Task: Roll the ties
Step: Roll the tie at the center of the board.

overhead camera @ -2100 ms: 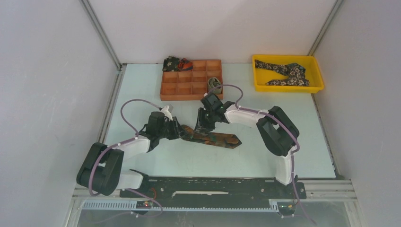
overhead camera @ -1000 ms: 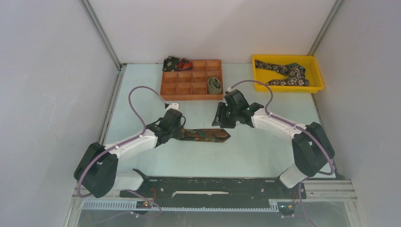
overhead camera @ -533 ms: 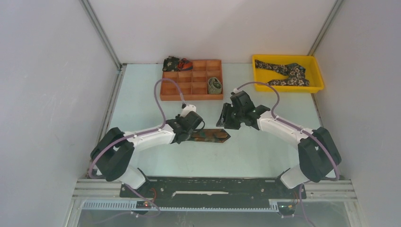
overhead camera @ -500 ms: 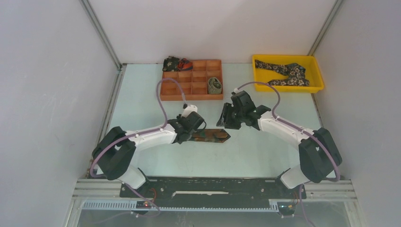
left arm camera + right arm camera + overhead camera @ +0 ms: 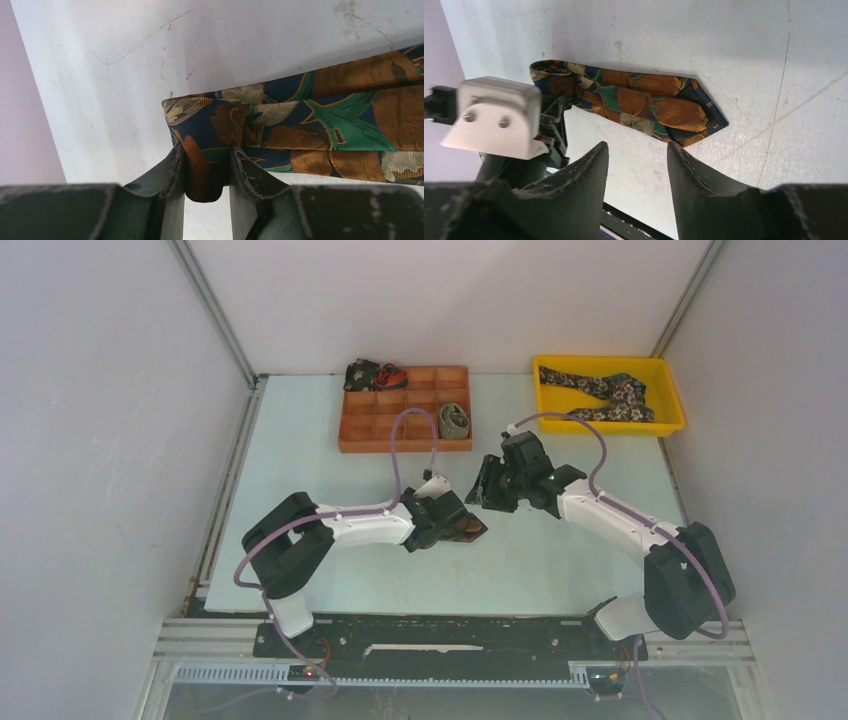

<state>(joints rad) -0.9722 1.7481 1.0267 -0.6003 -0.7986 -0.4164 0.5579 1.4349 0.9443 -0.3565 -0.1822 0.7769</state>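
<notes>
Left claw point(image 5: 207, 160) turned, gripping tie point(image 5: 325, 115); organizer point(image 5: 372, 426) holds olive coil point(image 5: 455, 420).

A: Where is there room on the table point(image 5: 290, 450)?
B: From seven round to ten o'clock it lies bare, and again at six, between the two arms.
A: What blocks the middle?
B: The left arm point(image 5: 350, 527) lies across it, the left gripper point(image 5: 452, 525) clamped on the folded tie point(image 5: 470, 531). The right gripper point(image 5: 487, 492), jaws apart, hangs just beside it at one o'clock, with a narrow gap between.
A: And farther back?
B: The orange tray point(image 5: 380, 446) stands at twelve, a purple cable point(image 5: 399, 435) looping before it; the yellow bin point(image 5: 610, 426) at two, an open lane between them
</notes>
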